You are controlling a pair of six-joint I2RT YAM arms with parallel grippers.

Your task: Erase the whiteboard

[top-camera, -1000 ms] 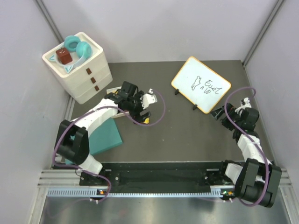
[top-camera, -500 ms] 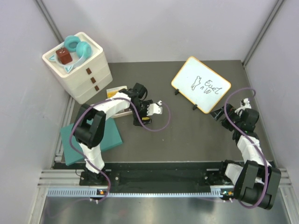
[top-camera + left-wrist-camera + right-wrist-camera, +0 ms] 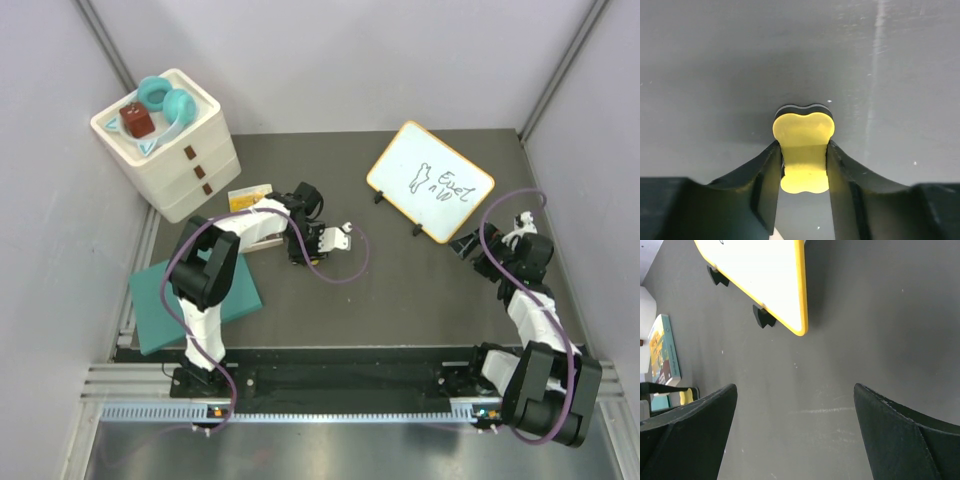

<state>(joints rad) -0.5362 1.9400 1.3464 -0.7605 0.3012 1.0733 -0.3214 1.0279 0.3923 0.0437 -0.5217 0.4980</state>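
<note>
The whiteboard (image 3: pixel 430 181) leans on small black feet at the back right, with black scribbles on it; its yellow-framed lower corner (image 3: pixel 765 275) shows in the right wrist view. A yellow bone-shaped eraser (image 3: pixel 803 127) with a black underside lies on the dark table. My left gripper (image 3: pixel 803 150) is shut on its narrow waist, one finger on each side. From above, the left gripper (image 3: pixel 305 250) is at mid-table, left of the board, and covers the eraser. My right gripper (image 3: pixel 468 245) hovers open just in front of the board's near edge, nothing between its fingers (image 3: pixel 690 425).
A white drawer unit (image 3: pixel 170 140) at the back left carries teal headphones (image 3: pixel 165 100) and a red-brown box (image 3: pixel 137 121). A yellow-covered book (image 3: pixel 250 199) lies beside the left arm. A flat teal rectangle (image 3: pixel 190 300) lies at the front left.
My left gripper has come down over the yellow eraser and shut on it. The right arm and the whiteboard have not moved.
</note>
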